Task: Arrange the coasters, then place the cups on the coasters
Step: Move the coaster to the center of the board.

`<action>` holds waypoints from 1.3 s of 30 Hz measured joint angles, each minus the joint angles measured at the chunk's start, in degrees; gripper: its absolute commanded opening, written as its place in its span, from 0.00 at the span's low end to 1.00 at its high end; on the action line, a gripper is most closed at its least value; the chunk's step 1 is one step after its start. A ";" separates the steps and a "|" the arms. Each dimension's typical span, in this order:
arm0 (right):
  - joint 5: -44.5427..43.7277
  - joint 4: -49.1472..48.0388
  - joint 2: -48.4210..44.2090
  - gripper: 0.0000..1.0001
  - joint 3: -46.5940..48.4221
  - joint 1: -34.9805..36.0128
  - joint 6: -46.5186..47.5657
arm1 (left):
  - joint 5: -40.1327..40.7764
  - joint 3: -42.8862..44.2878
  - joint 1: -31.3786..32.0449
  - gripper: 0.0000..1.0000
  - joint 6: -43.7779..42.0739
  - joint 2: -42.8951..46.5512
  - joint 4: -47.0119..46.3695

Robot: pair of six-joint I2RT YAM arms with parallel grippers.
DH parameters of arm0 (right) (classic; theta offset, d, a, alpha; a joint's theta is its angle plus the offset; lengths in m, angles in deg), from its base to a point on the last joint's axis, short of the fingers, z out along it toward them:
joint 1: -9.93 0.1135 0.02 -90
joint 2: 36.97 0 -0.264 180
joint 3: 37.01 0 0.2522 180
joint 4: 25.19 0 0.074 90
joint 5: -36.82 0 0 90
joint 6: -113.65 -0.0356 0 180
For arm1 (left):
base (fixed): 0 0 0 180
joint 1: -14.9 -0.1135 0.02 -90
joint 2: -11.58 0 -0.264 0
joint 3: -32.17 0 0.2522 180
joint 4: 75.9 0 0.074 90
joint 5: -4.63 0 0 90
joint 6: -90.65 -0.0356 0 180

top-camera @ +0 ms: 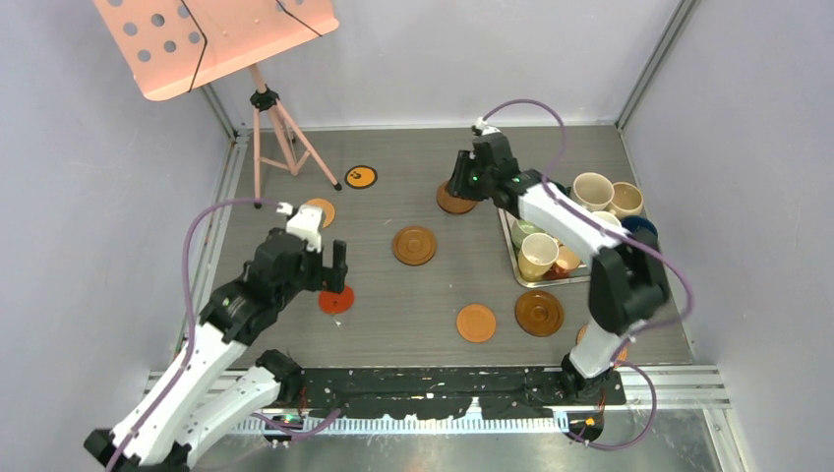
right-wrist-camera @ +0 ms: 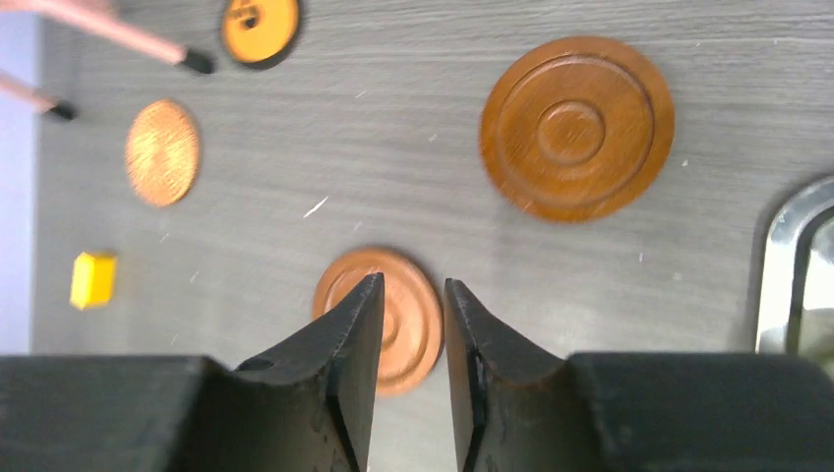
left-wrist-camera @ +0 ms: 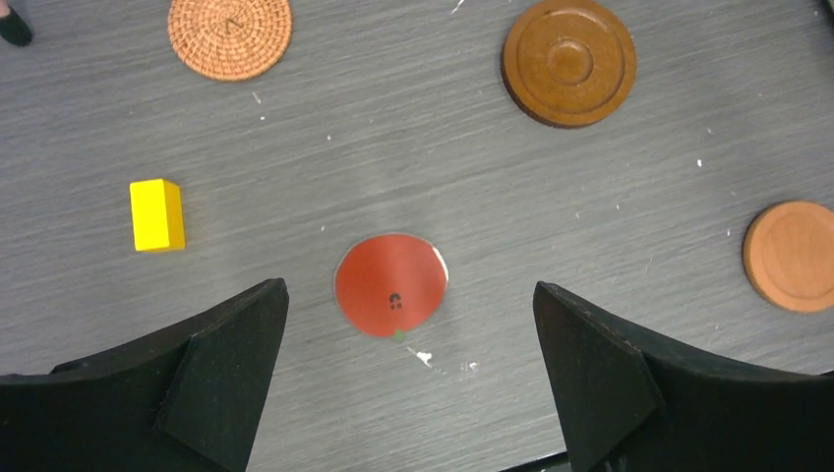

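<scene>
Left gripper (left-wrist-camera: 408, 290) spread wide over near-left red coaster (left-wrist-camera: 390, 285); right gripper (right-wrist-camera: 413, 283) barely parted, released, above far ringed coaster (right-wrist-camera: 408, 334).

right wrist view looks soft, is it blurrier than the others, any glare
Right wrist view: yes, soft throughout, the ringed coaster slightly smeared, glare on the tray rim. Left wrist view: crisp, the red coaster sharp-edged. Top view: even light, faint shadows.

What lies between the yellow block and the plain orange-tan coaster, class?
In the left wrist view, the red coaster lies there, apart from both the yellow block and the plain orange-tan coaster.
</scene>
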 measured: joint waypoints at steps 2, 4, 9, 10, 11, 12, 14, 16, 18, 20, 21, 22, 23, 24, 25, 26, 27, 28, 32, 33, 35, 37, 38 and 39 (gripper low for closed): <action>1.46 -1.46 -7.93 0.58 -5.62 0.28 -0.22 | 0.00 3.13 0.00 0.99 0.04 -5.77 -0.96; 2.67 -3.96 -16.63 0.68 -12.20 0.94 -0.13 | 0.09 6.99 0.00 0.99 0.07 -12.09 -2.40; 4.59 -5.62 -30.10 0.90 -23.43 2.56 0.02 | 0.92 17.59 -0.85 0.99 0.09 -30.29 -7.23; 4.83 -5.51 -32.13 0.96 -25.29 2.82 0.07 | 0.90 19.80 -1.25 0.99 0.07 -34.29 -8.07; 4.96 -5.29 -33.81 0.98 -26.64 2.97 0.13 | 0.87 22.18 -1.64 0.99 0.07 -38.36 -8.55; 5.18 -5.25 -35.87 0.99 -28.33 3.06 0.17 | 0.83 24.26 -1.97 0.99 0.07 -41.72 -9.03; 5.27 -4.15 -40.50 1.00 -30.99 3.06 0.28 | 0.46 29.81 -2.89 0.98 0.09 -49.79 -9.77; 5.22 -3.50 -44.65 0.98 -32.39 3.06 0.44 | 0.02 34.58 -3.76 0.96 0.26 -56.33 -10.60; 5.18 -3.04 -48.15 0.97 -33.14 3.06 0.59 | -1.36 39.82 -5.09 0.96 0.87 -63.08 -10.91; 5.16 -2.75 -51.17 0.97 -33.70 3.06 0.59 | -2.97 44.68 -6.62 0.93 1.77 -69.09 -11.65; 5.16 -2.73 -52.37 0.97 -34.03 3.06 0.57 | -3.50 47.06 -7.37 0.91 2.12 -71.93 -11.85; 5.16 -2.71 -53.42 0.97 -34.42 3.06 0.52 | -3.69 49.44 -8.02 0.91 2.62 -74.55 -11.98; 5.16 -2.69 -54.27 0.97 -34.88 3.06 0.46 | -3.63 51.63 -8.44 0.91 3.08 -76.72 -11.87; 5.16 -2.64 -54.86 0.97 -35.32 3.06 0.33 | -3.39 55.04 -8.83 0.91 3.48 -79.62 -11.13; 5.18 -2.51 -55.47 0.98 -35.91 3.06 0.24 | -2.97 58.40 -9.14 0.91 3.80 -82.27 -10.58; 5.18 -2.12 -55.91 0.98 -36.48 3.06 0.07 | -2.49 62.60 -9.49 0.92 4.39 -85.35 -9.94; 5.18 -1.70 -56.24 0.97 -37.09 3.06 -0.13 | -1.99 66.27 -9.79 0.92 4.72 -88.00 -9.66; 5.18 -1.14 -56.50 0.97 -37.62 3.06 -0.24 | -1.53 69.53 -10.05 0.92 5.05 -90.25 -9.29; 5.18 1.51 -57.46 0.97 -38.53 3.06 -0.55 | -1.20 76.04 -11.19 0.92 7.54 -94.84 -9.22; 5.16 2.12 -57.92 0.97 -38.53 3.06 -0.55 | -1.36 76.13 -11.50 0.91 8.39 -95.06 -9.46; 4.94 2.84 -58.99 0.97 -38.53 3.06 -0.52 | -2.21 75.93 -12.44 0.90 10.86 -95.19 -10.21; 4.68 3.80 -60.37 0.97 -38.51 3.06 -0.52 | -3.54 75.03 -13.97 0.89 13.81 -95.19 -11.91; 4.59 4.26 -61.00 0.97 -38.49 3.06 -0.52 | -4.17 74.49 -14.73 0.89 15.06 -95.19 -12.85; 4.52 4.66 -61.46 0.97 -38.40 3.06 -0.52 | -4.90 73.70 -15.69 0.88 16.68 -95.19 -13.86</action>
